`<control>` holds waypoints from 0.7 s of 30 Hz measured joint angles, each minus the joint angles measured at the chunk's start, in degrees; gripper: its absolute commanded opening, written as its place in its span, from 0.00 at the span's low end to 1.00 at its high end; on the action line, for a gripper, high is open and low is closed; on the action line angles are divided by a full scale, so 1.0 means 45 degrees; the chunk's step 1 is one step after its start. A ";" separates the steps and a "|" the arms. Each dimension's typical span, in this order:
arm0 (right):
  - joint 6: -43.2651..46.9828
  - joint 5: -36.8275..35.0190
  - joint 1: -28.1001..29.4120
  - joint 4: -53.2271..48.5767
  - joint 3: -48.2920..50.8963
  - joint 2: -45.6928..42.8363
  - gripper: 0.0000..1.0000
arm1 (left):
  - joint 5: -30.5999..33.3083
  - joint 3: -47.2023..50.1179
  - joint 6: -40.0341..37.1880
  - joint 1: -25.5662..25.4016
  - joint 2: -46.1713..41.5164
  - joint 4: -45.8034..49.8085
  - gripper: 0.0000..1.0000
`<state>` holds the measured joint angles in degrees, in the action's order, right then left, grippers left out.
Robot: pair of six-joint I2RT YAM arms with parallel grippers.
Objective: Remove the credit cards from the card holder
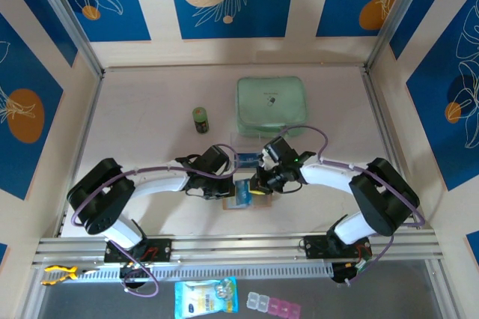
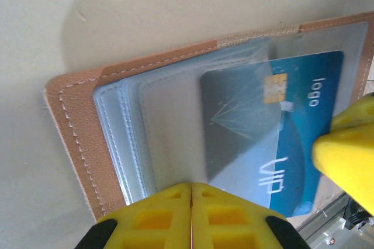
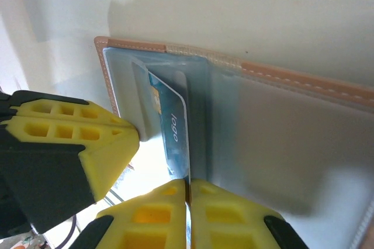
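Observation:
The tan card holder lies open at the table's near middle, its clear pockets facing up. A blue credit card printed "logo" and "VIP" sticks partway out of one pocket. My left gripper is shut on the edge of a clear pocket sleeve. My right gripper is shut on the near edge of the blue credit card, and one of its yellow fingers shows at the right of the left wrist view. In the top view the grippers are on either side of the credit card.
A mint-green zip case lies behind the grippers, with a clear plastic packet just in front of it. A small dark green bottle stands to the left of the case. Rails and walls border the table.

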<state>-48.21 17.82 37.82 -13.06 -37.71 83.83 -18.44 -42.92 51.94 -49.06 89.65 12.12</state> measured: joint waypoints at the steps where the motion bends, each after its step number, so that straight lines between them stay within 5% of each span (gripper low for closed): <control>1: 0.0083 -0.0029 -0.0063 -0.0160 0.0000 -0.0151 0.07 | 0.0000 0.0000 0.0000 0.0000 0.0000 0.0005 0.09; 21: 0.3293 -0.0903 -0.0889 -0.3269 -0.0709 -0.2322 0.00 | 0.0034 -0.0005 0.0000 -0.0019 -0.0097 -0.0024 0.13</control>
<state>-33.39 13.76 33.82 -27.77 -40.91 73.38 -18.28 -42.94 51.94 -49.15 89.21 12.01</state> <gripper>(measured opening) 0.050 0.127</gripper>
